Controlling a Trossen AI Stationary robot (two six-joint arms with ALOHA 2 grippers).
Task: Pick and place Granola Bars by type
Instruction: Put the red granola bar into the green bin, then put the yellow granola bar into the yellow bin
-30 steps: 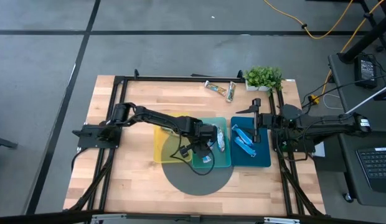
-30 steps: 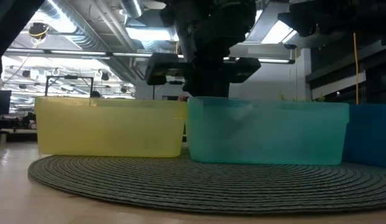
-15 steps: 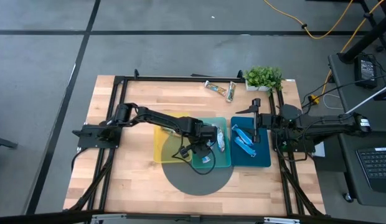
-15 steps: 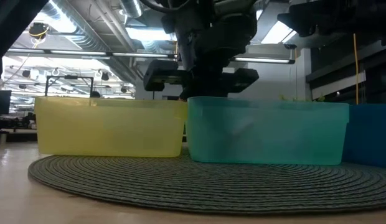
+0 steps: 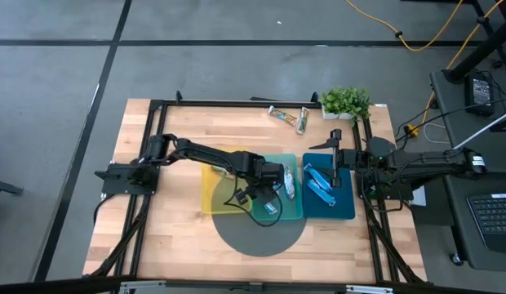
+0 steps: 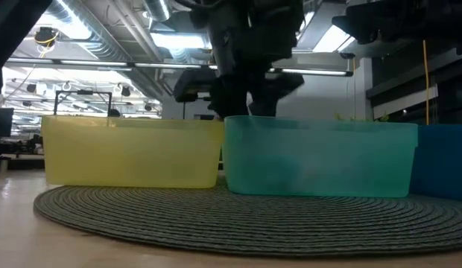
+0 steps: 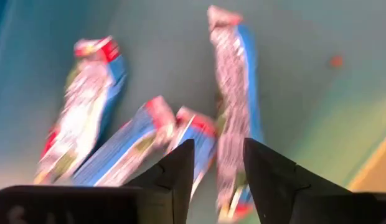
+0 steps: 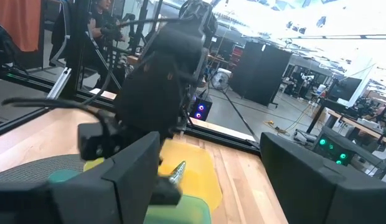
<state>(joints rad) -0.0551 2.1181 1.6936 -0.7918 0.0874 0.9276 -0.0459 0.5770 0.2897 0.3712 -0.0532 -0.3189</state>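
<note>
While my left gripper [image 7: 218,165] hovered over the teal tray [image 5: 295,214], its jaws stood apart and empty; a half second earlier it hung about as high. Blue-and-white bars [image 7: 233,99] lay below, so one more seemed sorted. My right gripper [image 5: 335,178] waited at three o'clock, jaws apart.

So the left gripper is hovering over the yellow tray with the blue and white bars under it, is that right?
Not quite. The left gripper is over the teal tray, not the yellow tray. The high view shows it there, and the left wrist view shows the blue-and-white bars lying on a teal floor beneath its open fingers.
</note>
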